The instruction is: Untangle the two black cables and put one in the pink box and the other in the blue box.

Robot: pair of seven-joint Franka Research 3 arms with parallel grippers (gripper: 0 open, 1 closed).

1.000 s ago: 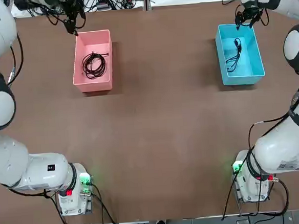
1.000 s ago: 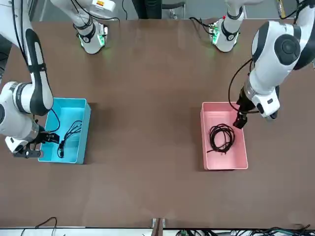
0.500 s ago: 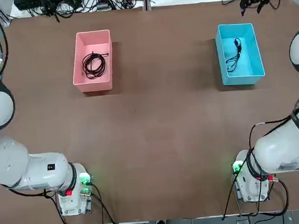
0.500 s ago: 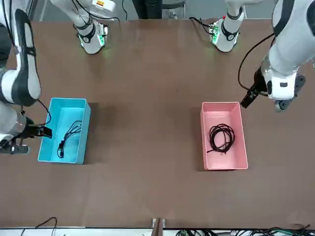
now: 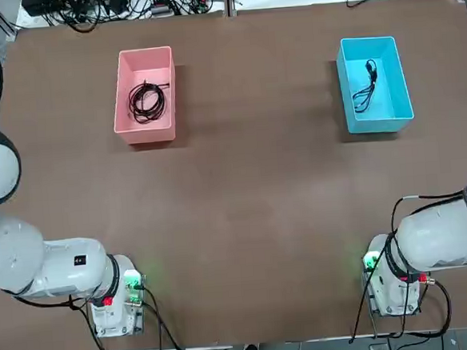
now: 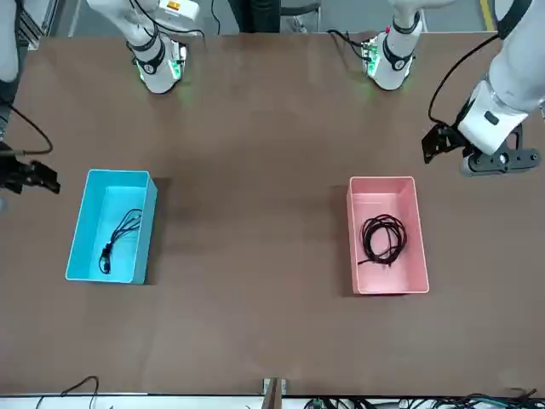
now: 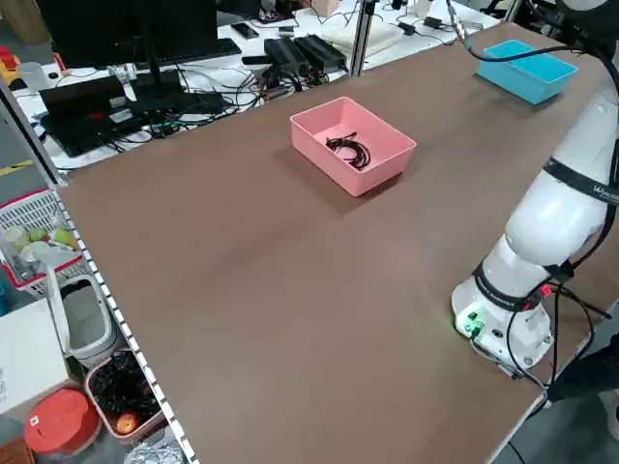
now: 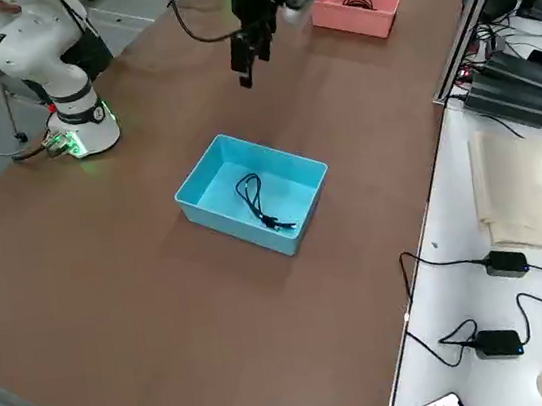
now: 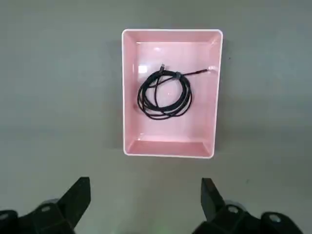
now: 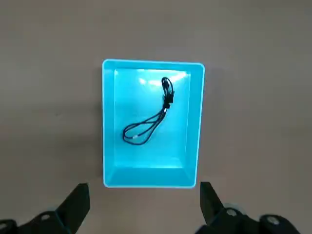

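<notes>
The pink box (image 5: 145,131) stands at the table's far left, and a coiled, many-looped black cable (image 5: 146,99) lies inside it. At the far right, the blue box (image 5: 378,122) holds a shorter black cable (image 5: 367,85). My left gripper (image 6: 436,148) hangs open high above the table, just off the pink box's outer near corner. Its wrist view looks straight down on the pink box (image 9: 168,147) and the coil (image 9: 165,92), with nothing between the fingers (image 9: 78,197). My right gripper (image 6: 36,176) is open high above the table, near the blue box. Its wrist view shows the blue box (image 10: 151,176) and the cable (image 10: 148,117) below.
The two arm bases with green lights (image 5: 118,299) (image 5: 389,280) stand at the near edge. Tangled wiring and equipment (image 5: 125,1) lie beyond the far edge. A side bench with power adapters (image 8: 511,78) runs along the table's far edge.
Both grippers have lifted up and drawn away from the boxes, the left from over the pink box, the right from over the blue one. Both cables stay still in their boxes.
</notes>
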